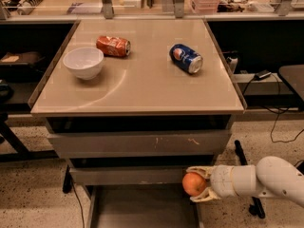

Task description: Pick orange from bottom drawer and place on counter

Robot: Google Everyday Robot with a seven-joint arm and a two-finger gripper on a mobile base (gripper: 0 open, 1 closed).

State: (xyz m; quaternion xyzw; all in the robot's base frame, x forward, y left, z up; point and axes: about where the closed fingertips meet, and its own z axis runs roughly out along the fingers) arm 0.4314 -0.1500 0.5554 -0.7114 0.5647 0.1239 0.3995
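Two pale fingers (pixel 200 169) of the gripper (pixel 195 185) are clamped on the orange (pixel 193 183), one above the fruit and one below it, with the fruit seated between them. The gripper points left from a thick white arm (pixel 266 179) that enters from the lower right. The orange is held in the air, clear of any surface, below the front edge of the counter (pixel 142 87) and under its front right corner. It hangs over the right wall of the bottom drawer (pixel 142 210), which is pulled out toward the camera and shows a flat grey floor. The orange sits about level with the front of the middle drawer (pixel 128 175), in front of its right end. Above that is the top drawer (pixel 137 144), its grey face scuffed with pale marks.

Up on the glossy beige counter, a white bowl (pixel 83 62) stands upright near the left edge. Just beside it, toward the back, a crushed red can (pixel 113 46) lies on its side. A blue can (pixel 185 58) also lies on its side, well apart from the other two and nearer the right edge. The front half of the top is bare.

Beyond the back edge runs a shelf holding assorted small items, too cluttered to tell apart. Right of the cabinet, dark cables (pixel 280 122) trail across the speckled floor.
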